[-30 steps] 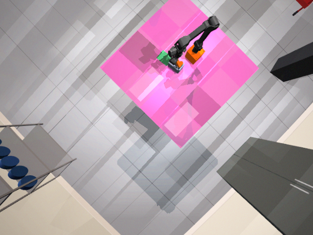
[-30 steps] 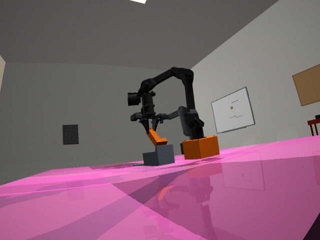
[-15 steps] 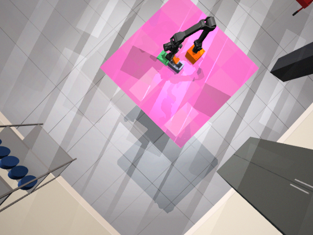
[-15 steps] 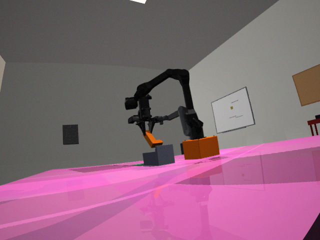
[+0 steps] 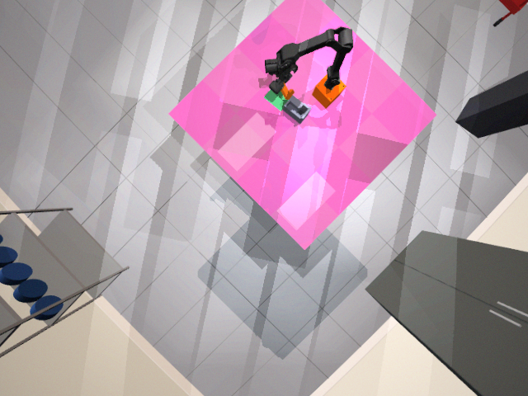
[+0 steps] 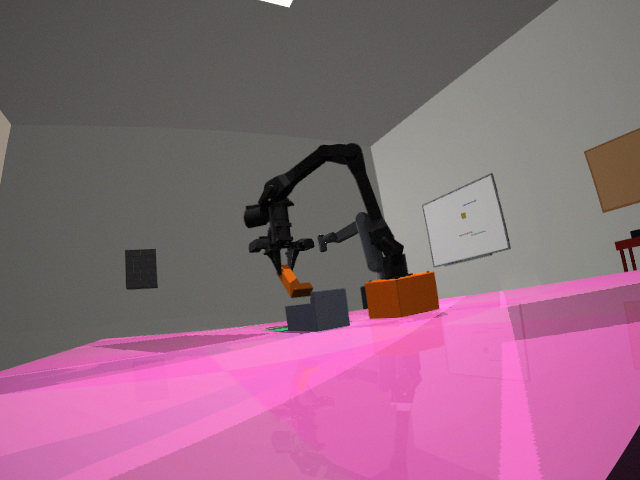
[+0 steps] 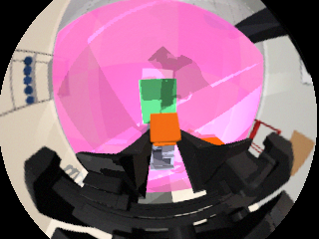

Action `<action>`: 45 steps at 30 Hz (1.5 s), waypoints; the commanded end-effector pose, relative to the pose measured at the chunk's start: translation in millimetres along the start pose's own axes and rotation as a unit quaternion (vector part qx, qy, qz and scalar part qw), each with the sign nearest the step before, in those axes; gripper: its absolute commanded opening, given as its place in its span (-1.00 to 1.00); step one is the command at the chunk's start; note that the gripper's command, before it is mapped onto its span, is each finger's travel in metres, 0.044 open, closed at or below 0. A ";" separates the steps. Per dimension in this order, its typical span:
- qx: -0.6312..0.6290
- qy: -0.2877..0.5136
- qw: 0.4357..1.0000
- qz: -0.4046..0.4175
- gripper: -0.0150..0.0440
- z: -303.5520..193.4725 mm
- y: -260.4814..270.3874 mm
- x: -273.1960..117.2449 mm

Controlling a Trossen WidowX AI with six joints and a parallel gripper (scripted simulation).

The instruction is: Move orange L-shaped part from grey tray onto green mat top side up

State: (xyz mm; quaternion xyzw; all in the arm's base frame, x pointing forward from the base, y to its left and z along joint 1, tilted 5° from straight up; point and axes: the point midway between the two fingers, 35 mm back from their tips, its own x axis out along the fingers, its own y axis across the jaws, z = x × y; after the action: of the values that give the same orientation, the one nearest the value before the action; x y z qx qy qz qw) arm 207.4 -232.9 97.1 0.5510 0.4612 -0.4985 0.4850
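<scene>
The orange L-shaped part is out of the pocket and hangs tilted in the air, its L-shaped end low. My gripper is shut on its upper end. The grey tray stands on the table with its pocket empty. In the exterior view the part's low end is close to the tray's upper left edge; whether they touch is hard to tell. The green mat lies beside the tray, with nothing on it.
The arm stands on an orange base block near the tray. The pink table carries shadows and reflections. A shadow falls across part of the mat in the wrist view.
</scene>
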 end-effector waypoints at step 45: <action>-0.002 0.000 1.000 0.002 -0.49 40.8 -2.3 53.8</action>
State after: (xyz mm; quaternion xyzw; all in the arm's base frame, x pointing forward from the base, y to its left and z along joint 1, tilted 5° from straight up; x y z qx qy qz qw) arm 205.2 -273.3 47.0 0.5481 0.4608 -0.4967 0.4904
